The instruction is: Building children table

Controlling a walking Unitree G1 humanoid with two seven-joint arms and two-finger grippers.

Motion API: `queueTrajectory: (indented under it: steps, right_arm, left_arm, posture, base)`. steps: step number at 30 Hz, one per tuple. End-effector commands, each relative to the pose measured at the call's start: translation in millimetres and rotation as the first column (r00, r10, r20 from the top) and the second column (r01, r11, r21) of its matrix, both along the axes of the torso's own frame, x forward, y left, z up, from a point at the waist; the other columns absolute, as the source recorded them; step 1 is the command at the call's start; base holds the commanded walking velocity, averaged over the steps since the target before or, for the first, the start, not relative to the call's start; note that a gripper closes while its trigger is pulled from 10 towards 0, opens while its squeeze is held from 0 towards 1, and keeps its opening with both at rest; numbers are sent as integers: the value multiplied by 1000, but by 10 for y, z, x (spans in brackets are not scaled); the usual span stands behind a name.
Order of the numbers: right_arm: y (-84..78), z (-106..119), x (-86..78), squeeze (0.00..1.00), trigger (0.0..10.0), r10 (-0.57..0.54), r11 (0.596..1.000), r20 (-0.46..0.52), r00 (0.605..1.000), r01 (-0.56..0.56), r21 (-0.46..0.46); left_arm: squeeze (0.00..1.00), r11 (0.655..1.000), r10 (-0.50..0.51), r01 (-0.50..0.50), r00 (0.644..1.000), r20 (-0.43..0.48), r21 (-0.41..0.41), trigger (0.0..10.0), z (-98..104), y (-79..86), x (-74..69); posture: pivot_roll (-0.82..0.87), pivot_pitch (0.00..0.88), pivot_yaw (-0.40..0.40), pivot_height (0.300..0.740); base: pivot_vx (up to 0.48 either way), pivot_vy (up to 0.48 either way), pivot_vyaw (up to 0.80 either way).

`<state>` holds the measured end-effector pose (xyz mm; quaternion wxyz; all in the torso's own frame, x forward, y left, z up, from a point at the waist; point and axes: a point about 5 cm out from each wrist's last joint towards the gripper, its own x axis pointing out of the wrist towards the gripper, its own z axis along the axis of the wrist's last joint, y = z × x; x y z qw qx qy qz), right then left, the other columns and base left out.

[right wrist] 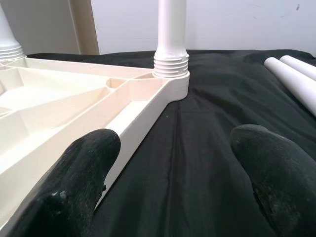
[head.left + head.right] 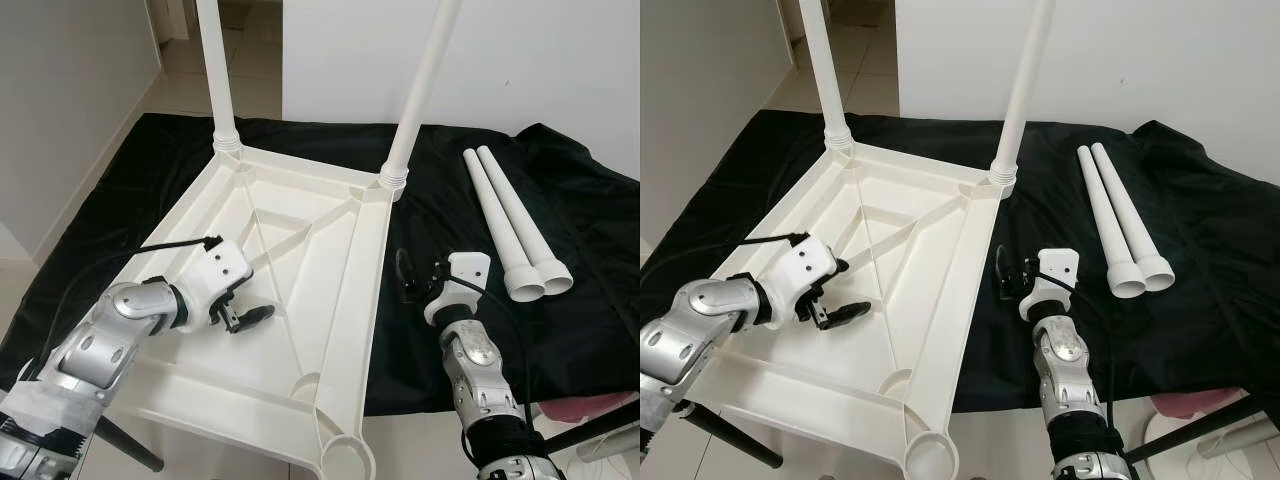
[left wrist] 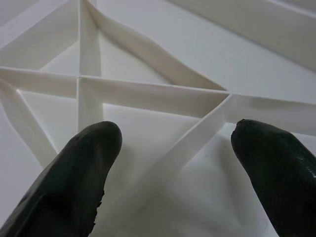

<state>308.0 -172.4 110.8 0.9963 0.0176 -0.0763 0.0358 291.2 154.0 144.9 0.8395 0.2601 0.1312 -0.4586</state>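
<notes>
A: Where are the grippers sitting, and how are the fingers standing?

B: The left gripper (image 2: 245, 318) is hovering inside the upturned tabletop (image 2: 330, 300), over its ribs (image 3: 148, 94); its fingers (image 3: 74, 173) are standing wide apart, holding nothing. The right gripper (image 2: 410, 280) is hanging over the black cloth (image 2: 450, 200), just beside the tabletop's right edge, fingers (image 1: 79, 173) likewise spread and holding nothing.

A: What is being cut off or hidden?

B: Two legs (image 2: 425, 70) are standing screwed into the far corners, their tops running out of frame. The near corner socket (image 2: 345, 460) is being clipped by the frame's lower edge.

A: Is any writing showing?

B: None can be made out.

A: And the room around?

B: Two loose legs (image 2: 510, 225) are lying side by side on the cloth, well apart from the right gripper, with bare cloth lying between. The tabletop's near edge is overhanging the cloth's front edge.
</notes>
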Motion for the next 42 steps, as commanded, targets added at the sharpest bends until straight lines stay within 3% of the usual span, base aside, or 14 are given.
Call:
queueTrajectory:
  steps: [1,13,14,15,17,18,20,26,27,28,29,33,34,42]
  right_arm:
    - [-17,-1,-17,0,10000,-1,1000,-10,1000,1,8]
    - [-23,30,-52,0,10000,-5,1000,-6,1000,5,16]
    - [-39,33,-62,0,10000,-13,1000,-7,1000,13,15]
    - [-39,33,-62,0,10000,-13,1000,-7,1000,13,15]
    - [-45,34,-68,0,10000,-17,1000,-9,1000,17,15]
    - [-45,34,-68,0,10000,-17,1000,-9,1000,17,15]
    - [-46,35,-76,0,10000,-19,1000,-11,1000,19,17]
    - [-50,29,-86,0,10000,-23,1000,-18,1000,23,18]
    - [-51,30,-86,0,10000,-23,1000,-18,1000,24,18]
    - [-51,30,-86,0,10000,-23,1000,-18,1000,24,18]
    - [-56,31,-83,0,10000,-27,999,-19,999,27,19]
    - [-62,33,-80,0,10000,-31,999,-18,999,31,20]
    - [-68,38,-75,0,10000,-41,999,-16,999,41,22]
    - [-95,47,-53,0,10000,-84,996,-15,996,84,29]
  left_arm:
    - [0,996,-74,76,996,-58,35,10000,-109,-51,8]
    - [0,999,-9,12,996,-92,39,10000,-245,-121,215]
    - [0,999,14,-10,991,-130,36,8275,-266,-97,242]
    - [0,999,14,-10,991,-130,36,8275,-266,-97,242]
    - [0,999,27,-21,990,-139,50,4353,-283,-71,268]
    - [0,999,27,-21,990,-139,50,4353,-283,-71,268]
    - [0,999,24,-18,990,-140,47,0,-282,-55,293]
    - [0,999,30,-25,991,-127,36,0,-252,-48,346]
    - [0,999,32,-27,992,-125,36,980,-249,-54,351]
    - [0,999,32,-27,992,-125,36,980,-249,-54,351]
    - [0,999,33,-30,993,-117,22,3686,-238,-86,356]
    - [0,1000,30,-30,994,-104,4,3882,-221,-126,360]
    - [0,1000,17,-18,997,-69,-12,10000,-197,-212,360]
    - [0,996,-38,40,999,28,-84,10000,-108,-451,348]
  posture:
    - [28,2,-44,740]
    - [9,0,-28,740]
    - [7,0,-22,740]
    - [7,0,-22,740]
    - [5,0,-19,740]
    - [5,0,-19,740]
    - [5,0,-14,740]
    - [7,1,-15,740]
    - [7,1,-15,740]
    - [7,1,-15,740]
    - [7,0,-14,740]
    - [6,0,-13,740]
    - [7,0,-15,740]
    - [7,0,-15,740]
  base:
    - [0,0,0]
    - [0,0,0]
    - [0,0,0]
    - [0,0,0]
    - [0,0,0]
    - [0,0,0]
    - [0,0,0]
    - [0,0,0]
    - [0,0,0]
    - [0,0,0]
    - [0,0,0]
    - [0,0,0]
    - [0,0,0]
    - [0,0,0]
